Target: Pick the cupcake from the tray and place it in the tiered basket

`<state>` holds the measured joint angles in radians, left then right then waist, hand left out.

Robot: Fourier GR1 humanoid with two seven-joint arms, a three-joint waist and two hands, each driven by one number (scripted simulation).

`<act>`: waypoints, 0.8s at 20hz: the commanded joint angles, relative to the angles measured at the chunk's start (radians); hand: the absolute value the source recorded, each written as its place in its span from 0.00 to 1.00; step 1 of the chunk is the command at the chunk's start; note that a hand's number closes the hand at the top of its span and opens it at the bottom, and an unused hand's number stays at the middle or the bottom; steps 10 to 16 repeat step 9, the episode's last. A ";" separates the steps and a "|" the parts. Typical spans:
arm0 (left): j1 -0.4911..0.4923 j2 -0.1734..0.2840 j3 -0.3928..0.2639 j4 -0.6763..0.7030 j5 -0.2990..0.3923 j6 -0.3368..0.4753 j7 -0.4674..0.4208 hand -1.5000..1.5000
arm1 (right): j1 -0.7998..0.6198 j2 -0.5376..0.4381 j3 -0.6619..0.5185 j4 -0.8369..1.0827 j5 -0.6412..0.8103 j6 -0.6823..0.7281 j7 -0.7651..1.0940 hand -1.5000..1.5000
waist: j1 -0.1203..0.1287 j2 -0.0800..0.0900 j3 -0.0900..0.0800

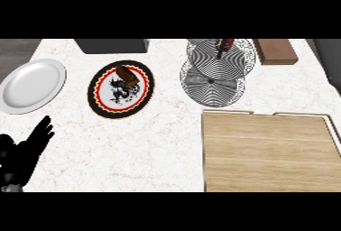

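Observation:
The wooden tray (266, 151) lies at the lower right with nothing on its top. Behind it stands the wire tiered basket (216, 72), two round tiers seen from above. A small red and dark item (225, 45) shows at the upper tier; I cannot tell what it is. A brown item (126, 75) lies on the upper part of a black-rimmed plate with a dragon design (122, 89). My left hand (25, 151) rests at the lower left edge, fingers straight and pointing up, holding nothing. The right hand does not show.
A plain white plate (30, 85) sits at the far left. A dark grey box (112, 45) stands at the back, and a brown block (276, 50) at the back right beside the basket. Bare marble counter (133, 149) spreads between the hand and the tray.

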<state>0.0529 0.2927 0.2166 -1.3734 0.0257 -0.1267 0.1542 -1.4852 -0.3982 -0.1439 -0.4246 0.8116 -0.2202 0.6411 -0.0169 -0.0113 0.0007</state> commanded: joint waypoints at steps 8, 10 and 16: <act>0.092 -0.012 0.030 -0.018 0.003 0.017 -0.027 0.50 | 0.306 -0.083 -0.238 -0.378 -0.340 0.106 -0.167 0.00 | -0.075 -0.028 0.002; 0.058 0.000 0.035 0.023 -0.004 0.016 -0.043 0.50 | 0.338 -0.097 -0.255 -0.418 -0.377 0.153 -0.187 0.00 | -0.077 -0.021 0.001; 0.058 0.000 0.035 0.023 -0.004 0.016 -0.043 0.50 | 0.338 -0.097 -0.255 -0.418 -0.377 0.153 -0.187 0.00 | -0.077 -0.021 0.001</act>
